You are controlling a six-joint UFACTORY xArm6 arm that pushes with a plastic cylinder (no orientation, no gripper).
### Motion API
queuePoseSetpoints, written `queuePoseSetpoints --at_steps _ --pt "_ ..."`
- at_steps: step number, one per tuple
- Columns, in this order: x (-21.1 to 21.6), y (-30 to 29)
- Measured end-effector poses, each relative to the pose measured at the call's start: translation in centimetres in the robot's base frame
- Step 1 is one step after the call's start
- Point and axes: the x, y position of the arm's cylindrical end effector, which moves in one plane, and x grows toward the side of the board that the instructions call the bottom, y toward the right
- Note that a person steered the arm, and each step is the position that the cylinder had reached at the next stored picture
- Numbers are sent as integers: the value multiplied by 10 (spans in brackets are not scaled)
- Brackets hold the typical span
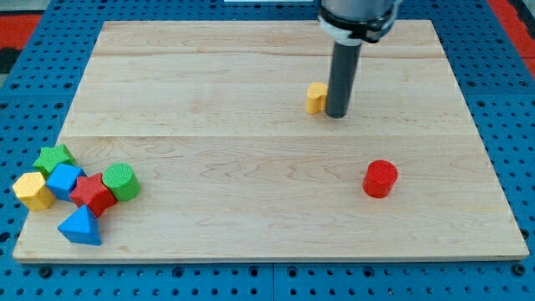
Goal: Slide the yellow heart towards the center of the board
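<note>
The yellow heart point(315, 98) stands on the wooden board point(251, 192), a little right of the board's middle and in its upper half. My tip point(337, 114) is right beside the heart on its right side, touching or nearly touching it. The dark rod rises from there to the view's top and hides part of the heart's right edge.
A red cylinder point(379, 178) stands at the lower right. At the lower left is a cluster: a green star point(54, 157), a yellow hexagon point(33, 191), a blue cube point(64, 180), a red star point(92, 194), a green cylinder point(121, 181) and a blue triangle point(80, 227).
</note>
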Motion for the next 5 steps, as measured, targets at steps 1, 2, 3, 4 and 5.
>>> queuePoseSetpoints --at_steps 1,2,3,4,5 --pt "-20 7" --pt "-30 -36" --pt "-30 -91" --pt "-26 -119" --pt "3 -96"
